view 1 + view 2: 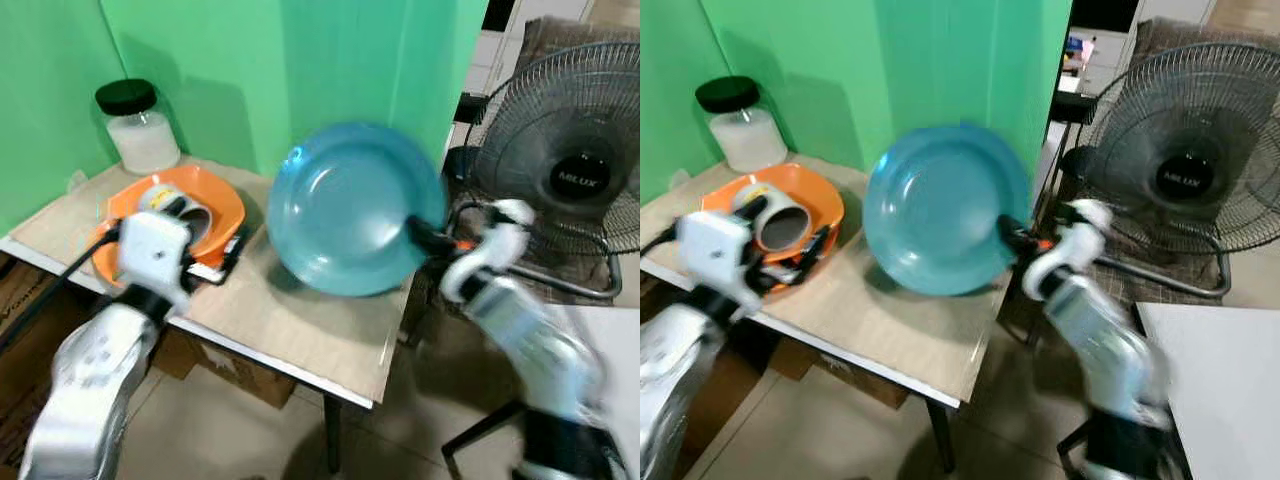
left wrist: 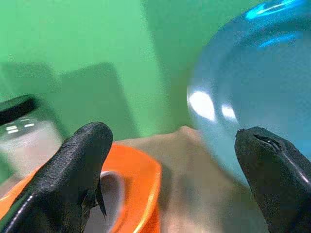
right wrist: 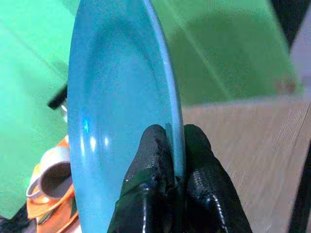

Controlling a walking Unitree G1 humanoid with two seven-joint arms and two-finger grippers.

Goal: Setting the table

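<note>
A blue plate (image 1: 350, 208) hangs tilted on edge above the right part of the wooden table (image 1: 300, 325). My right gripper (image 3: 171, 145) is shut on the blue plate (image 3: 112, 121) at its rim. An orange plate (image 1: 215, 200) lies at the table's left with a white mug (image 1: 780, 222) on it. My left gripper (image 2: 170, 179) is open just in front of the orange plate (image 2: 141, 179) and the white mug (image 2: 109, 194), with nothing between its fingers (image 2: 82, 155).
A glass jar (image 1: 140, 125) with a black lid stands at the table's back left, against a green backdrop (image 1: 300, 60). A standing fan (image 1: 575, 165) sits to the right of the table. Cardboard boxes (image 1: 225, 365) lie under it.
</note>
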